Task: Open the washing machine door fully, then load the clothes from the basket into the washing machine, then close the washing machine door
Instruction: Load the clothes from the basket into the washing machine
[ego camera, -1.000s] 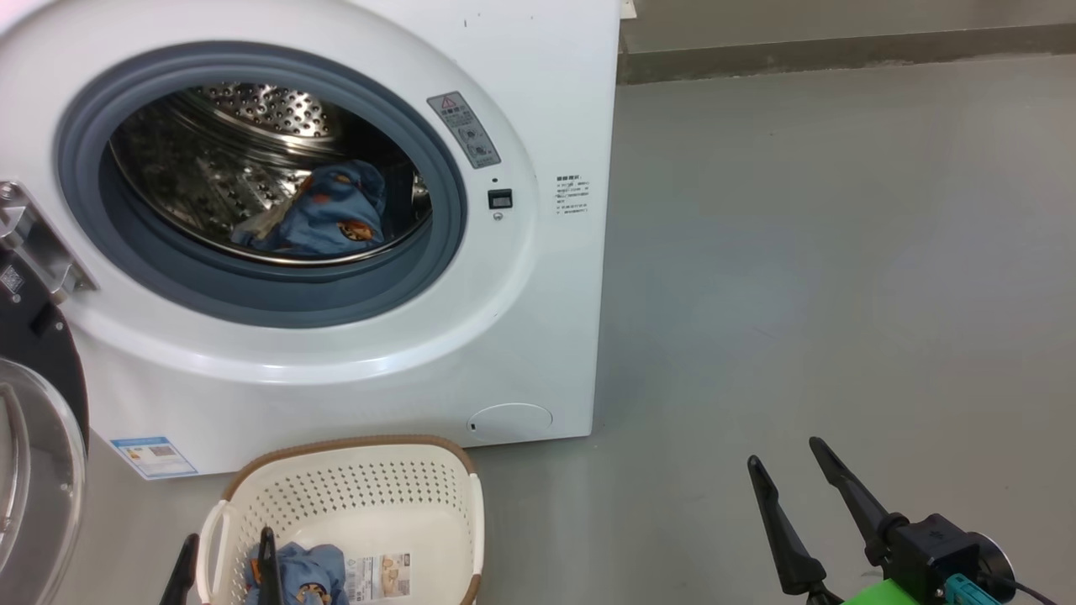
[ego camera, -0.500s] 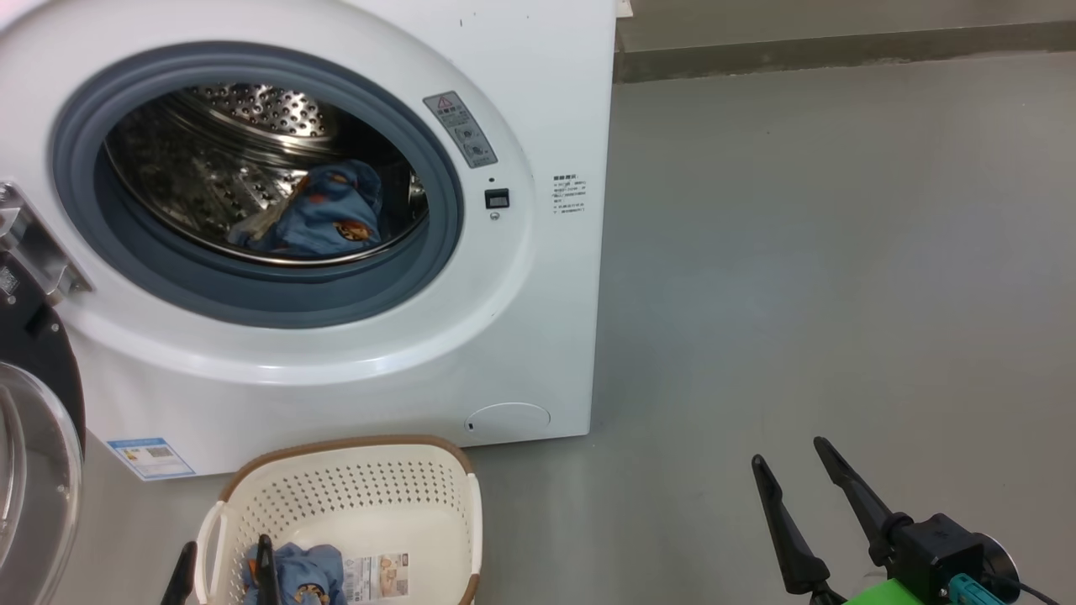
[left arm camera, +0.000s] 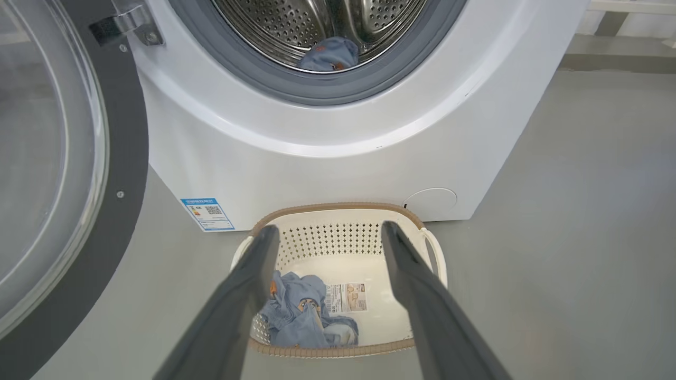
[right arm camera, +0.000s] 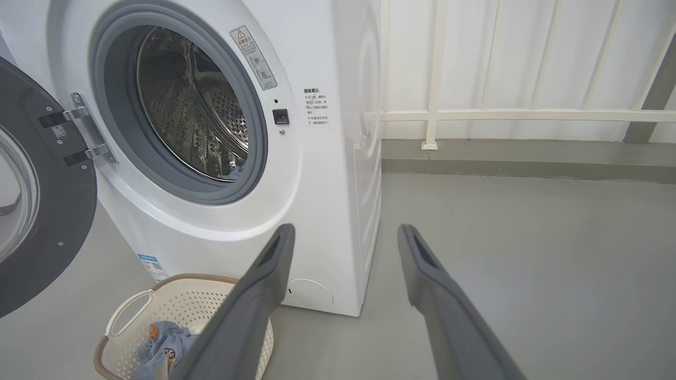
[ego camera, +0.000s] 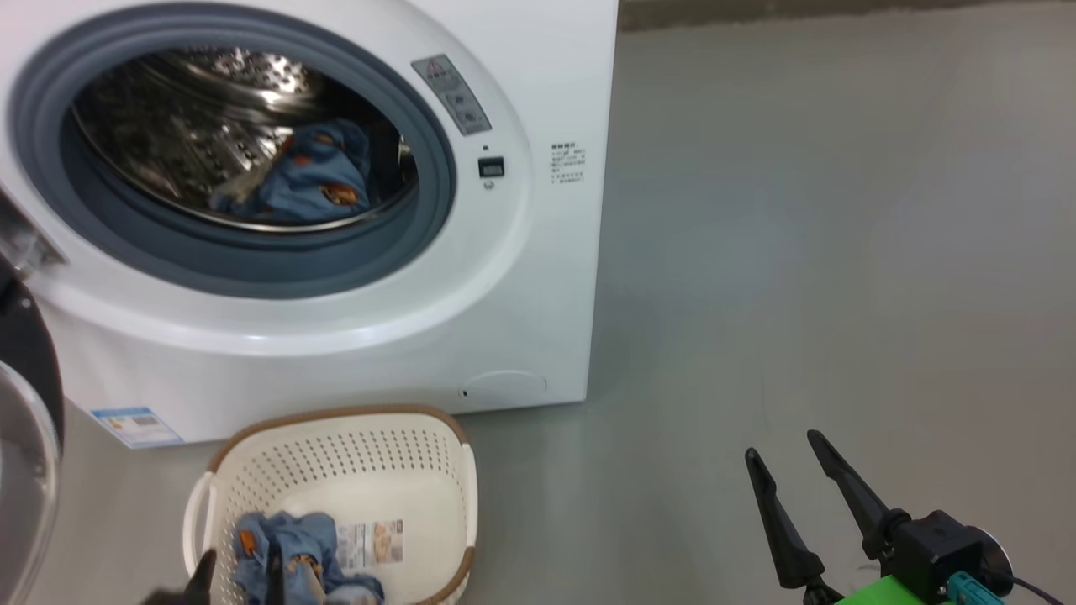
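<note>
The smooth grey floor (ego camera: 799, 252) carries 2 things. A small cream-white perforated plastic basket (ego camera: 336, 416) with a brown woven-look rim stands just beyond the left gripper (left arm camera: 327, 232). Behind the basket stands a big white boxy front-loading washing machine (ego camera: 538, 277). More grey floor stretches ahead of the right gripper (ego camera: 782, 445), and the machine is off to that gripper's left.

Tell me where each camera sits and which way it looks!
Head: up high, facing down at the washing machine and basket; right end effector at lower right.
Left wrist: above the basket, looking down past the left end effector.
Right wrist: low, facing the washing machine past the right end effector.
Shared: both wrists show the basket.
</note>
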Robot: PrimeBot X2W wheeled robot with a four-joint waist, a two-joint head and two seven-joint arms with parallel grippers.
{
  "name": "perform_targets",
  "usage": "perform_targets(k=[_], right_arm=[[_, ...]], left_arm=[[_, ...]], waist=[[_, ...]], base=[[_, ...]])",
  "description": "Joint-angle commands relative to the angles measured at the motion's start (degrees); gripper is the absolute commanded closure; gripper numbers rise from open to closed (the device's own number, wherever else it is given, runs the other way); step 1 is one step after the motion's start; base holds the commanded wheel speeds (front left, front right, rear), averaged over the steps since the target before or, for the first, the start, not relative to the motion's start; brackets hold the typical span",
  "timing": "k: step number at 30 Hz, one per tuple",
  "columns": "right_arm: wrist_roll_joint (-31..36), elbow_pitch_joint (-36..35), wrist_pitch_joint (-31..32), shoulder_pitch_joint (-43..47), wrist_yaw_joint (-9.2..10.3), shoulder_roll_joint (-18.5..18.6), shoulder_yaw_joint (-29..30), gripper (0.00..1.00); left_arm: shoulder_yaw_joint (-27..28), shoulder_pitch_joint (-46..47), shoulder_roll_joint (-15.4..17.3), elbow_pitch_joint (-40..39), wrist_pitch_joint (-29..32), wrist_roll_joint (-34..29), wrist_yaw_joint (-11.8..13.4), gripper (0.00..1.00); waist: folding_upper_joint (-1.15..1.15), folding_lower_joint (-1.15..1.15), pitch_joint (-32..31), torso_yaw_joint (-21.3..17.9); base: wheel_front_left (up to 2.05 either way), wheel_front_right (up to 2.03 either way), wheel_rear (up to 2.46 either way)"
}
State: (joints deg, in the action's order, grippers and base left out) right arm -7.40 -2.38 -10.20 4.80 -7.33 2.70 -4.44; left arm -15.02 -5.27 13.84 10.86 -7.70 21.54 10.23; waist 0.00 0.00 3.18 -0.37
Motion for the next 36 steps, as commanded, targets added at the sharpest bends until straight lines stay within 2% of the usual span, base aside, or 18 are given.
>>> perform_targets(k=[1,10,11,19,27,36], right_arm=[[-0.69,-1.74,-0.71,-2.45,-0.16,0.18,-1.53,0.0],[-1.69,-1.98,-2.68,-7.66,-0.16,0.18,-3.07,0.0],[-1.69,-1.98,-2.68,-7.66,-0.16,0.18,-3.07,0.0],[-3.5,-1.66,-4.46,-14.47,-0.16,0.18,-5.75,0.0],[-5.23,-2.99,-4.77,-19.68,-0.16,0.18,-8.42,0.0],[-6.99,-5.38,-4.79,-21.7,-0.16,0.18,-10.2,0.0]], left_arm=[[1.75,5.13,0.63,1.58,0.51,0.89,-1.16,0.0],[-1.34,23.3,0.91,22.22,3.93,1.2,-8.67,0.0],[-1.34,23.3,0.91,22.22,3.93,1.2,-8.67,0.0],[-3.44,39.54,2.55,40.25,9.31,1.07,-14.5,0.0],[-2.5,47.92,5.51,50.66,11.49,2.58,-15.91,0.0],[-1.86,54.97,9.78,57.59,16.33,3.9,-16.51,0.0]], waist=[[0.0,0.0,3.0,-0.45],[0.0,0.0,13.86,-2.78],[0.0,0.0,13.86,-2.78],[0.0,0.0,25.83,-6.85],[0.0,0.0,34.2,-10.99],[0.0,0.0,42.44,-14.6]], base=[[0.0,0.0,0.0],[0.0,0.0,0.0],[0.0,0.0,0.0],[0.0,0.0,0.0],[0.0,0.0,0.0],[0.0,0.0,0.0]])
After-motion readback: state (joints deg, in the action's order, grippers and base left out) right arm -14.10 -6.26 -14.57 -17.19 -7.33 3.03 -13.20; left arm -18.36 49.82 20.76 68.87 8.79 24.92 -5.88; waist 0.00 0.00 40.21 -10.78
